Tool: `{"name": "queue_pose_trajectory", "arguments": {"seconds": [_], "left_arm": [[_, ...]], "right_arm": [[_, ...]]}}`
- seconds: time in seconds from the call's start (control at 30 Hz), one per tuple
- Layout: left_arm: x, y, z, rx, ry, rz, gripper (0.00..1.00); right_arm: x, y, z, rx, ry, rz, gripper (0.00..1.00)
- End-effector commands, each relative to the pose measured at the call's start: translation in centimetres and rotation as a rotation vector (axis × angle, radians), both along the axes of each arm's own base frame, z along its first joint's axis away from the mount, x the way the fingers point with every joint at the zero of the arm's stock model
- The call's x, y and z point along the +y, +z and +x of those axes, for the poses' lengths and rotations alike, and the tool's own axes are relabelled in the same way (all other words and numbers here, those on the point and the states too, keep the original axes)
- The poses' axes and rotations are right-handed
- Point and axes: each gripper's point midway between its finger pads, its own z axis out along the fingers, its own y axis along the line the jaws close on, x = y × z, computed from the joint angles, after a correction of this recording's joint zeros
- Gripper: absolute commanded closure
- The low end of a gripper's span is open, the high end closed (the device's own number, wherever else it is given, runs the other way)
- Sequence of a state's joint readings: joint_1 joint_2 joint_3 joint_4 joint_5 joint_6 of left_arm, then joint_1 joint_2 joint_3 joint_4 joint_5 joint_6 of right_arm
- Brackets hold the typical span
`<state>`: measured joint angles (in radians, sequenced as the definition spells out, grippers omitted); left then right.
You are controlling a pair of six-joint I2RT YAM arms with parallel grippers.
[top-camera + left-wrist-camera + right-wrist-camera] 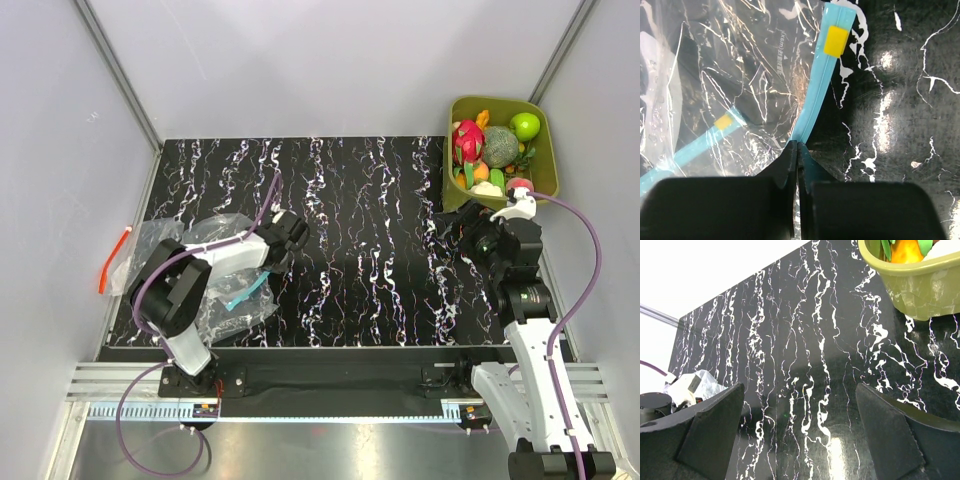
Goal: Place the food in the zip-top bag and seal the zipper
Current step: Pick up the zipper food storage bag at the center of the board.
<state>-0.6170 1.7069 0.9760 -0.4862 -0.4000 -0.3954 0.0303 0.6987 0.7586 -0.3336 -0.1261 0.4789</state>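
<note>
Clamping fully closed left gripper on thin blue-green zipper strip of crinkly clear plastic bag, likely for opening it, with right gripper gaping empty.

The left arm folds up from its base with the wrist turned toward 2 o'clock, its pincer pressed tight together on the zipper. The right arm stretches toward 12 o'clock, its pincer spread wide, holding nothing and aimed toward 10 o'clock.
</note>
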Motion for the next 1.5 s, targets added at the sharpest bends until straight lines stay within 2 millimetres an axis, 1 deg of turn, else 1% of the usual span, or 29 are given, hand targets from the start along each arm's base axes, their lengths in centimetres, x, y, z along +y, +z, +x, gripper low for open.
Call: {"name": "queue_pose_trajectory", "arguments": {"seconds": [0.0, 0.03, 0.07, 0.13, 0.17, 0.2, 0.27, 0.3, 0.33, 0.37, 0.4, 0.47, 0.5, 0.57, 0.6, 0.8, 0.9, 0.97, 1.03, 1.07, 1.13, 1.17, 1.2, 1.23, 1.27, 1.3, 1.33, 1.4, 1.47], "left_arm": [[-1.6, 0.4, 0.2, 0.02, -0.031, -0.08, 1.0], [-2.2, 0.5, 0.3, 0.02, -0.042, -0.111, 1.0], [-3.3, 1.2, 0.2, 0.019, -0.057, -0.168, 1.0], [-4.5, 2.1, 0.4, 0.006, -0.075, -0.234, 1.0], [-5.2, 3.1, 0.3, -0.004, -0.087, -0.28, 1.0], [-5.5, 3.8, 0.5, -0.018, -0.091, -0.294, 1.0], [-5.2, 5.3, 0.5, -0.049, -0.083, -0.29, 0.98], [-4.7, 5.5, 0.3, -0.048, -0.072, -0.269, 0.8], [-4.3, 5.9, 0.2, -0.058, -0.06, -0.258, 0.66], [-3.6, 6.0, 0.3, -0.072, -0.041, -0.237, 0.38], [-3.2, 5.7, 0.0, -0.068, -0.036, -0.223, 0.3], [-3.1, 5.4, -0.3, -0.065, -0.035, -0.225, 0.22], [-3.0, 5.3, -0.4, -0.063, -0.032, -0.224, 0.15], [-2.6, 4.4, -0.7, -0.044, -0.032, -0.195, 0.11], [-2.3, 4.1, -0.7, -0.037, -0.027, -0.18, 0.06], [-0.8, 1.8, -0.2, -0.002, 0.003, -0.052, 0.05], [-0.1, 1.2, 0.2, 0.006, 0.022, -0.042, 0.07], [0.1, 0.4, 0.2, 0.038, 0.025, -0.059, 0.17], [0.2, -0.1, 0.3, 0.053, 0.029, -0.069, 0.32], [0.1, -0.4, 0.2, 0.064, 0.028, -0.085, 0.47], [-0.3, -0.5, 0.2, 0.065, 0.019, -0.111, 0.6], [-0.8, -0.4, 0.1, 0.075, 0.007, -0.139, 0.78], [-1.1, -0.2, 0.2, 0.069, 0.004, -0.153, 0.87], [-1.4, 0.3, 0.3, 0.059, -0.003, -0.171, 0.95], [-1.9, 0.6, 0.2, 0.061, -0.01, -0.198, 1.0], [-2.1, 1.0, 0.3, 0.048, -0.014, -0.211, 1.0], [-2.5, 2.1, 0.4, 0.02, -0.021, -0.233, 1.0], [-3.1, 3.4, 0.5, -0.009, -0.026, -0.275, 1.0], [-4.1, 6.1, 0.8, -0.064, -0.044, -0.347, 1.0]], "right_arm": [[0.5, 1.3, 0.3, -0.053, 0.028, 0.018, 0.0], [0.6, 1.3, 0.3, -0.051, 0.032, 0.019, 0.0], [0.6, 1.4, 0.3, -0.051, 0.032, 0.019, 0.0], [0.8, 1.5, 0.3, -0.053, 0.042, 0.017, 0.0], [0.8, 1.5, 0.2, -0.053, 0.043, 0.019, 0.0], [0.8, 1.5, 0.2, -0.053, 0.043, 0.019, 0.0], [0.9, 1.5, 0.2, -0.053, 0.048, 0.019, 0.0], [0.9, 1.4, 0.2, -0.05, 0.05, 0.018, 0.0], [0.9, 1.4, 0.3, -0.052, 0.051, 0.019, 0.0], [1.0, 1.5, 0.3, -0.054, 0.056, 0.024, 0.0], [1.1, 1.3, 0.3, -0.049, 0.059, 0.025, 0.0], [1.3, 1.4, 0.4, -0.056, 0.069, 0.03, 0.0], [1.4, 1.3, 0.5, -0.05, 0.074, 0.034, 0.0], [1.6, 1.3, 0.5, -0.047, 0.082, 0.039, 0.0], [1.6, 1.3, 0.6, -0.046, 0.084, 0.04, 0.0], [1.8, 1.6, 0.7, -0.047, 0.092, 0.043, 0.0], [1.7, 1.7, 0.5, -0.052, 0.093, 0.04, 0.0], [1.7, 1.8, 0.4, -0.054, 0.092, 0.037, 0.0], [1.6, 1.6, 0.3, -0.053, 0.09, 0.035, 0.0], [1.6, 1.6, 0.2, -0.053, 0.089, 0.036, 0.0], [1.6, 1.4, 0.2, -0.052, 0.09, 0.035, 0.0], [1.7, 1.4, 0.2, -0.053, 0.093, 0.036, 0.0], [1.7, 1.1, 0.3, -0.047, 0.095, 0.038, 0.0], [1.8, 0.9, 0.3, -0.04, 0.1, 0.043, 0.0], [2.0, 0.8, 0.3, -0.036, 0.109, 0.047, 0.0], [2.1, 0.5, 0.4, -0.027, 0.116, 0.05, 0.0], [2.3, 0.5, 0.5, -0.024, 0.123, 0.054, 0.0], [2.8, 0.1, 0.6, -0.012, 0.157, 0.06, 0.0], [4.1, 0.1, 0.4, -0.011, 0.238, 0.07, 0.02]]}}
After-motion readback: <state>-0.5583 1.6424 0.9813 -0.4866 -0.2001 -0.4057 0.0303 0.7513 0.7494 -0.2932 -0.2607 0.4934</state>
